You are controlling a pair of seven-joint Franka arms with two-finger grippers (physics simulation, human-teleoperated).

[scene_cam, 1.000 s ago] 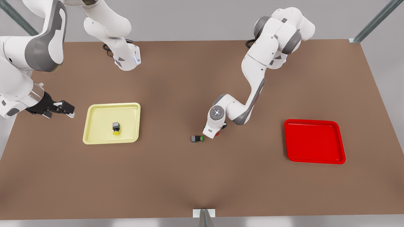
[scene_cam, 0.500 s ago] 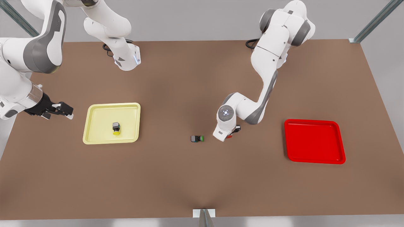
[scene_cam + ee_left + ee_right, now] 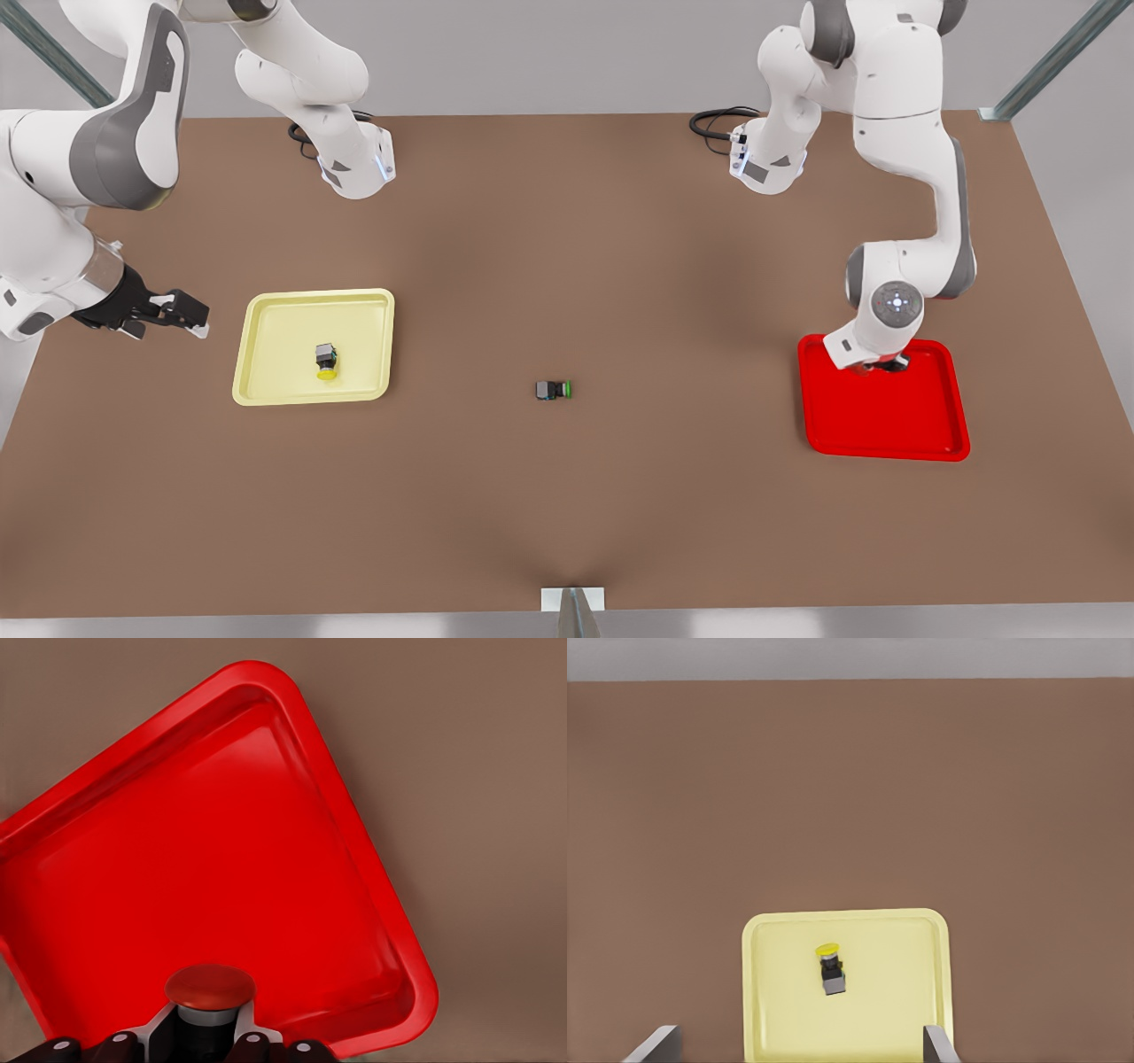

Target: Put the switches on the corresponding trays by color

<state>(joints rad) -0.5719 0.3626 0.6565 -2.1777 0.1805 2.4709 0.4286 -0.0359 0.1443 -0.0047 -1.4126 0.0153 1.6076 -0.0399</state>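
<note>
My left gripper (image 3: 886, 363) hangs over the far edge of the red tray (image 3: 886, 421), shut on the red switch (image 3: 211, 985). In the left wrist view the red tray (image 3: 204, 850) lies right below that switch. The yellow switch (image 3: 326, 361) lies on its side in the pale yellow tray (image 3: 283, 328). The green switch (image 3: 554, 390) lies on the table's middle. My right gripper (image 3: 190, 316) waits, open and holding nothing, off the yellow tray's side at the front view's left. From its wrist I see the yellow tray (image 3: 895, 992) and the yellow switch (image 3: 830, 970).
The brown table (image 3: 567, 496) stretches wide between the two trays. Both arm bases (image 3: 354, 168) stand at the far edge, with a black cable (image 3: 713, 124) beside the one on the front view's right. A small metal bracket (image 3: 572, 602) sits at the near edge.
My left arm has carried the red switch from beside the green switch toward the front view's right, ending over the red tray. The right arm has barely shifted.
</note>
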